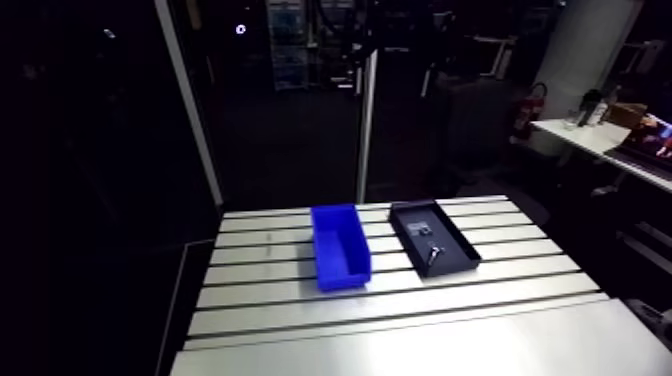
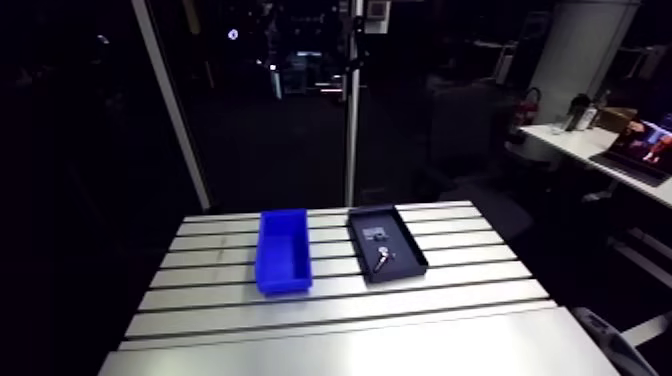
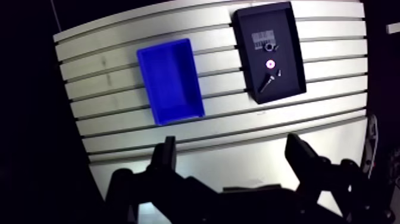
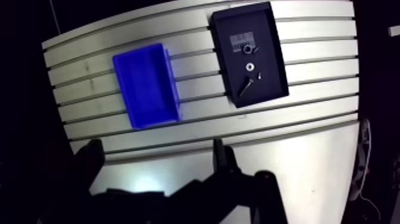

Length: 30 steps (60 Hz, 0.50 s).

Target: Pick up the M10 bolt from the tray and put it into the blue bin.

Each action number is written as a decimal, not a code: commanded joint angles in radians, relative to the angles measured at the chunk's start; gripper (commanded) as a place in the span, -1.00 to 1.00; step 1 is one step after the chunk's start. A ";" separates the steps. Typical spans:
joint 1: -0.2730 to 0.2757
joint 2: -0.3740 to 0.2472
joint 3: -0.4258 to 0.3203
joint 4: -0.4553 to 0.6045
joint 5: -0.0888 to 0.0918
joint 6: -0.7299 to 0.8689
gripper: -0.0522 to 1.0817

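The black tray (image 3: 288, 56) lies on the slotted table beside the blue bin (image 3: 169, 80). The M10 bolt (image 3: 266, 83), dark and slanted, rests in the tray's end nearest the gripper. In the arm view the bolt (image 1: 432, 256) is a small pale streak in the tray (image 1: 455, 238), right of the bin (image 1: 340, 245). My gripper (image 3: 232, 143) hangs high above the table's near part, well short of both containers. It is open, and nothing sits between its dark fingers (image 3: 166, 156). The arm view does not show the gripper.
Also in the tray are a nut (image 3: 269, 46), a washer (image 3: 269, 64), a small screw (image 3: 278, 73) and a white label (image 3: 261, 38). The bin looks empty. The aluminium table (image 1: 400, 320) stretches bare toward its front edge, with dark drop-offs on all sides.
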 commanded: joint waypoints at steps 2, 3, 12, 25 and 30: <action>0.080 0.077 -0.093 0.008 -0.003 0.089 -0.90; 0.080 0.077 -0.093 0.008 -0.003 0.089 -0.90; 0.080 0.077 -0.097 0.009 -0.003 0.089 -0.90; 0.084 0.077 -0.094 0.008 -0.004 0.091 -0.90; 0.084 0.077 -0.095 0.009 -0.004 0.091 -0.90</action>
